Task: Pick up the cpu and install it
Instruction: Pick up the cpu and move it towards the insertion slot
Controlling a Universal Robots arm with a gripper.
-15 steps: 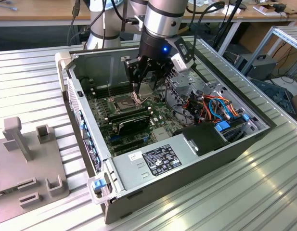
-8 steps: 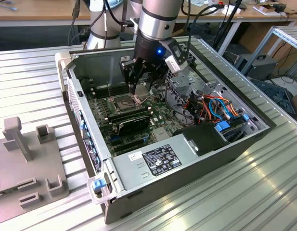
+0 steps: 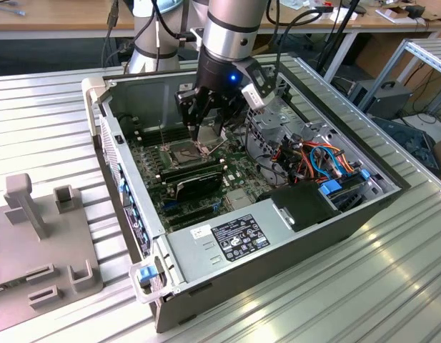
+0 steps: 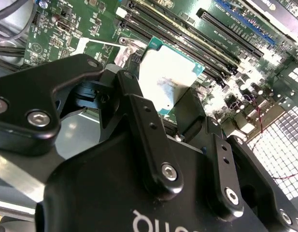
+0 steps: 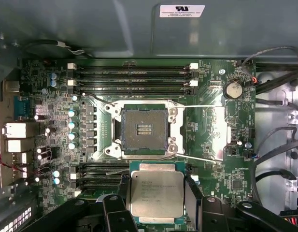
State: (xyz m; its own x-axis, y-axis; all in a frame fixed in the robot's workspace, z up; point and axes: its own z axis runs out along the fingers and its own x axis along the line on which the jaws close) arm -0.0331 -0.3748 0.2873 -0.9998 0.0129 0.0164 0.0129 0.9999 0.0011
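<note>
My gripper (image 3: 206,134) hangs inside the open computer case, just above the motherboard (image 5: 211,125). It is shut on the cpu (image 5: 156,193), a flat square chip with its silvery face up, and one dark finger (image 5: 191,193) presses on each side edge. The second wrist view shows the cpu (image 4: 165,77) between the fingers, held level over the board. The dark square socket (image 5: 144,129) lies empty, its metal frame swung open and its lever wires out to the sides. In the first wrist view the cpu sits beside the socket, not over it. In the exterior view the socket (image 3: 184,151) is just below the fingers.
Memory slots (image 5: 134,75) run along both sides of the socket. A black cooler block (image 3: 197,182) lies on the board, with the power supply (image 3: 234,239) and drive cage with coloured cables (image 3: 327,161) nearby. The case walls (image 3: 116,153) close in. A grey fixture (image 3: 38,250) stands on the exterior view's left.
</note>
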